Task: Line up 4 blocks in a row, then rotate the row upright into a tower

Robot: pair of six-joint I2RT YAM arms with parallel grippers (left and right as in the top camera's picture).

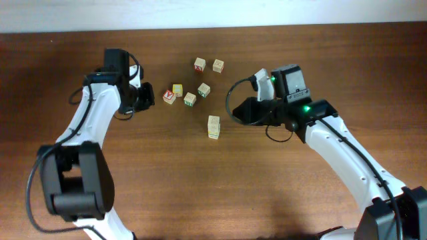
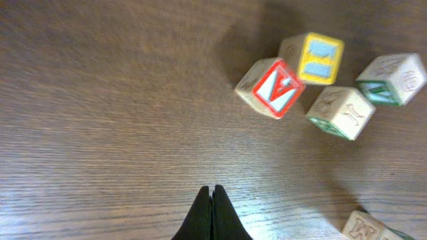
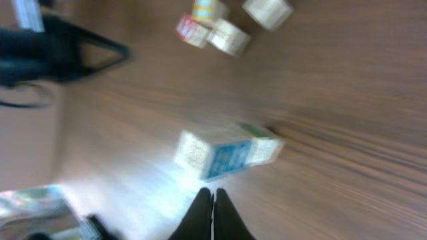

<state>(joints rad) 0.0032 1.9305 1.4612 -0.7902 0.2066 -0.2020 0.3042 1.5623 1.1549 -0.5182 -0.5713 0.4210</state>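
Overhead: a touching pair of blocks [image 1: 213, 127] lies on the bench [image 1: 200, 193] near the right pincer [image 1: 237, 112]; six more sit by the left pincer [image 1: 147, 97]. Left wrist: pincer [image 2: 212, 203] closed, empty, red "A" cube [image 2: 270, 88] ahead. Right wrist alone shows the pair's blue face [image 3: 228, 159], just ahead of that closed, empty pincer [image 3: 213, 203].

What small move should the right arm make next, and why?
Probably open the right gripper: its jaws are shut and empty, while the pair of blocks stands stacked just ahead of it, untouched.
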